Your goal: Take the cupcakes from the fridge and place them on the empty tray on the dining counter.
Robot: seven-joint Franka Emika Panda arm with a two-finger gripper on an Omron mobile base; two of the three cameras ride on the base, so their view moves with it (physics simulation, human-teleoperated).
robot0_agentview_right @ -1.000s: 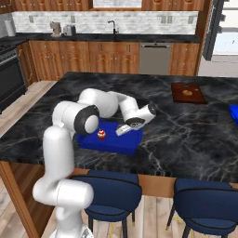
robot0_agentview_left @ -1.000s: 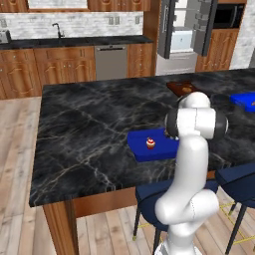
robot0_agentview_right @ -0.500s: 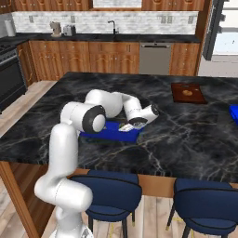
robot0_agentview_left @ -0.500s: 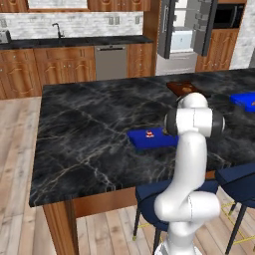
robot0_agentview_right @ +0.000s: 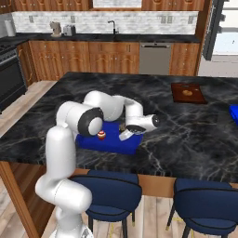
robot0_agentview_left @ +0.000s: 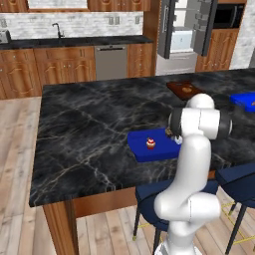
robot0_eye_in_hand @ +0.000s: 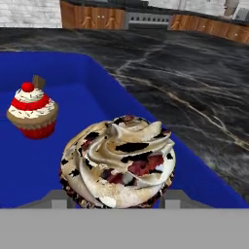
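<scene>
The blue tray [robot0_agentview_left: 140, 151] [robot0_agentview_right: 109, 145] [robot0_eye_in_hand: 82, 87] lies on the black marble dining counter [robot0_agentview_left: 89, 124]. A cupcake with white frosting and a red top [robot0_agentview_left: 150, 144] [robot0_agentview_right: 101, 135] [robot0_eye_in_hand: 32, 112] stands upright in it. My gripper [robot0_agentview_left: 174, 137] [robot0_agentview_right: 124, 133] [robot0_eye_in_hand: 116, 200] is low over the tray's right end. It is shut on the dark chocolate cupcake [robot0_eye_in_hand: 119, 163] [robot0_agentview_right: 123, 126], which sits between the fingers just above the tray floor or on it. The fridge [robot0_agentview_left: 182, 30] stands at the back with both doors open.
A reddish-brown wooden board [robot0_agentview_left: 184, 89] [robot0_agentview_right: 188, 92] with a tan pastry lies further back on the counter. A second blue tray [robot0_agentview_left: 244, 99] [robot0_agentview_right: 234, 112] is at the far right. Blue stools [robot0_agentview_right: 111, 190] stand along the counter's near edge.
The arm has folded lower and the hand has come down toward the tray's right end with the chocolate cupcake. The red-topped cupcake has stayed put.
</scene>
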